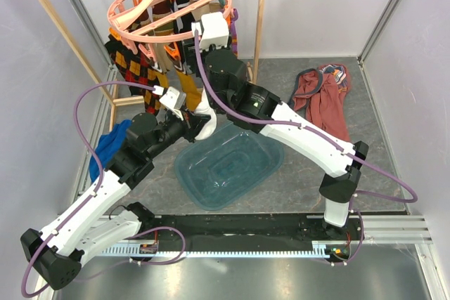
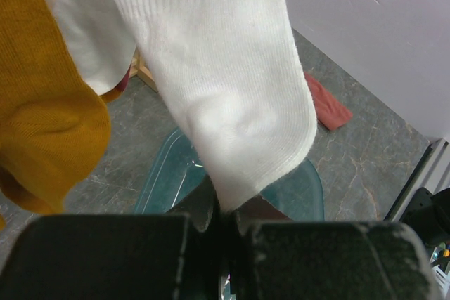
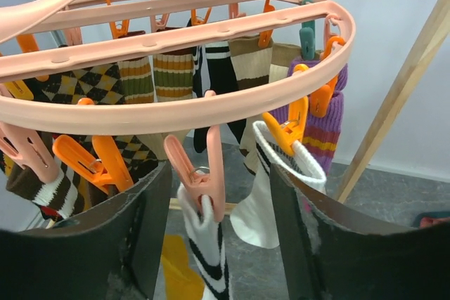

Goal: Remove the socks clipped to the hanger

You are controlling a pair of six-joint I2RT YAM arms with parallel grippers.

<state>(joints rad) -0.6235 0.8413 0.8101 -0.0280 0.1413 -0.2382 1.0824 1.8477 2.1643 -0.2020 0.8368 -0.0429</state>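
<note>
The salmon-pink ring hanger (image 1: 169, 5) hangs from the wooden rack and carries several clipped socks: argyle (image 1: 130, 64), mustard (image 1: 188, 88) and striped ones. My right gripper (image 3: 221, 230) is open at the ring's near edge (image 3: 176, 114). Its fingers stand on either side of a pink clip (image 3: 202, 173) that holds a white sock with black stripes (image 3: 211, 258). An orange clip (image 3: 290, 130) holds another white sock. My left gripper (image 2: 226, 219) is shut on the toe of a hanging white sock (image 2: 225, 103), beside a mustard sock (image 2: 42, 117).
A clear teal bin (image 1: 228, 163) lies on the table below the left gripper. A maroon garment (image 1: 323, 100) lies at the back right and a blue cloth (image 1: 109, 142) at the left. The wooden rack posts (image 1: 260, 12) flank the hanger.
</note>
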